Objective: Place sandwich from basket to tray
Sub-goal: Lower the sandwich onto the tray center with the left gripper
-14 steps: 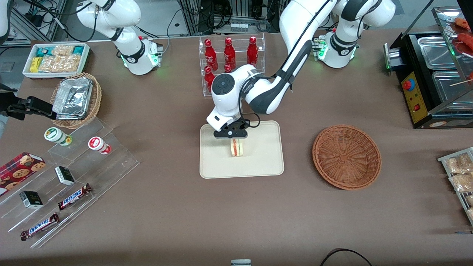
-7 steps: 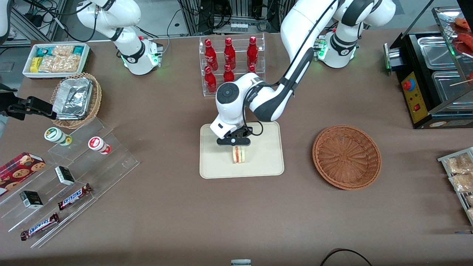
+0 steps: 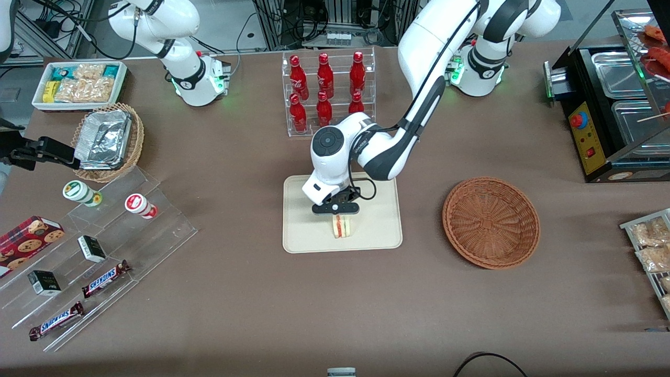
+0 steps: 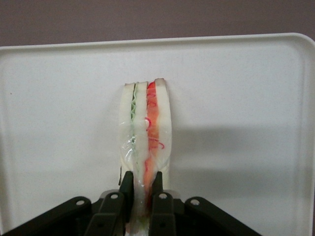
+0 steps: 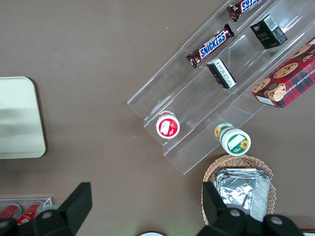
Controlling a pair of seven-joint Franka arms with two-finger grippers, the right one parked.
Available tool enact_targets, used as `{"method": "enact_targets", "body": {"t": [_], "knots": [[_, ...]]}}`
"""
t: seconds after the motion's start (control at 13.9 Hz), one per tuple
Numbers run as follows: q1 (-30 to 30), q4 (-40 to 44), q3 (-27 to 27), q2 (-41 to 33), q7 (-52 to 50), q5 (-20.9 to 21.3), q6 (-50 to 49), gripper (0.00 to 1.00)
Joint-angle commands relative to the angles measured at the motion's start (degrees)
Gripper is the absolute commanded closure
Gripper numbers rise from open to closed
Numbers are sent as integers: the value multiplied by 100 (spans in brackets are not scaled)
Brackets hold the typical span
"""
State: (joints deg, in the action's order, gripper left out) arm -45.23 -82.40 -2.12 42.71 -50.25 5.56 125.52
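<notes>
Gripping sandwich (image 4: 145, 142), tool (image 4: 141, 186) mid-tray (image 4: 246, 98)

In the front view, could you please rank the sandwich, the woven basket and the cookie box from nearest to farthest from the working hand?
1. Sandwich, gripped in the hand over the tray.
2. Basket, toward the working arm's end.
3. Cookie box, toward the parked arm's end.

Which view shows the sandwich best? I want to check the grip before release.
The left wrist view: the sandwich is in the middle, filling stripe clear, the gripper shut on its end over the tray. The front view shows only a small wedge under the gripper. The right wrist view shows just a tray corner, no sandwich.
</notes>
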Motion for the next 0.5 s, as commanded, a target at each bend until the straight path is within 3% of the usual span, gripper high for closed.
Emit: {"method": "enact_targets", "body": {"t": [0.0,0.43], "knots": [[-29,163,1,45,-99,85,-45,0],[-12,93,-7,-1069,-99,15,-1221,0]]}}
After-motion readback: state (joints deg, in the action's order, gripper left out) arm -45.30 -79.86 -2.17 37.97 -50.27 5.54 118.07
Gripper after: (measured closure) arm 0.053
